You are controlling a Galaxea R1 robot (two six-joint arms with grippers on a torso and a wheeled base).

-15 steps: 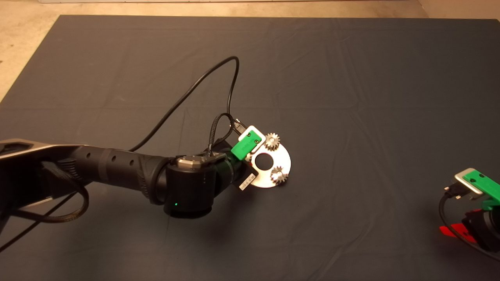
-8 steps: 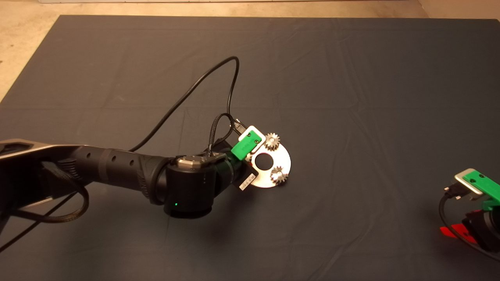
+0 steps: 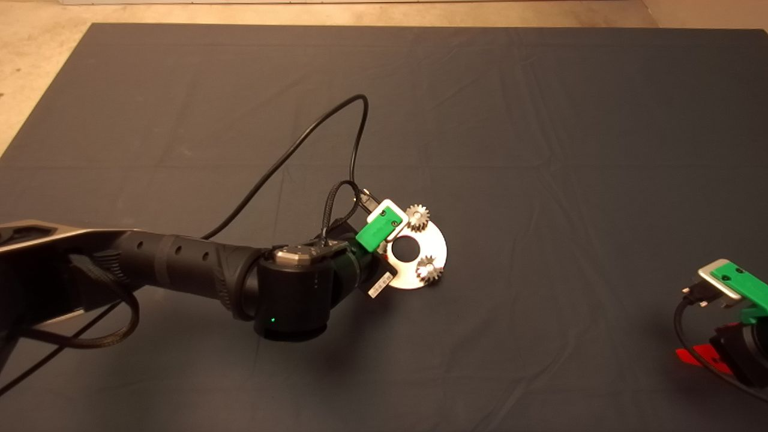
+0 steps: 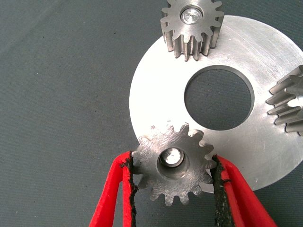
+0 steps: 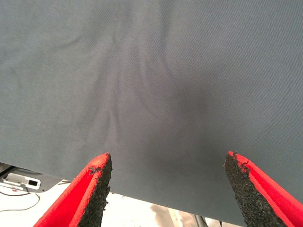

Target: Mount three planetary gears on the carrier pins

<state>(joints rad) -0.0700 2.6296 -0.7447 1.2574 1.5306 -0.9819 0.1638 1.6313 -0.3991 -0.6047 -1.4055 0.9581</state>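
The round silver carrier plate [image 3: 433, 240] [image 4: 156, 85] lies mid-mat. Two planetary gears [image 3: 418, 217] [image 3: 428, 269] sit on its carrier pins; in the left wrist view one gear [image 4: 191, 26] shows its pin end [image 4: 192, 15], the other [image 4: 289, 101] is cut by the picture's edge. A third gear [image 4: 173, 165] sits at the plate's rim with a pin [image 4: 171, 157] showing in its centre hole. My left gripper [image 4: 173, 160] is shut on this gear, its pads [image 4: 129, 177] against the teeth on both sides. My right gripper [image 5: 168, 163] is parked open over bare mat at the lower right [image 3: 729, 288].
The left arm [image 3: 180, 264] reaches in from the left, with a black cable [image 3: 300, 144] looping above it. The dark mat [image 3: 540, 150] is wrinkled. Floor shows past its far edge and left corner.
The left arm's wrist has shifted slightly toward the near edge of the mat, and the cable moved with it. The plate, the two seated gears and the right arm have not moved.
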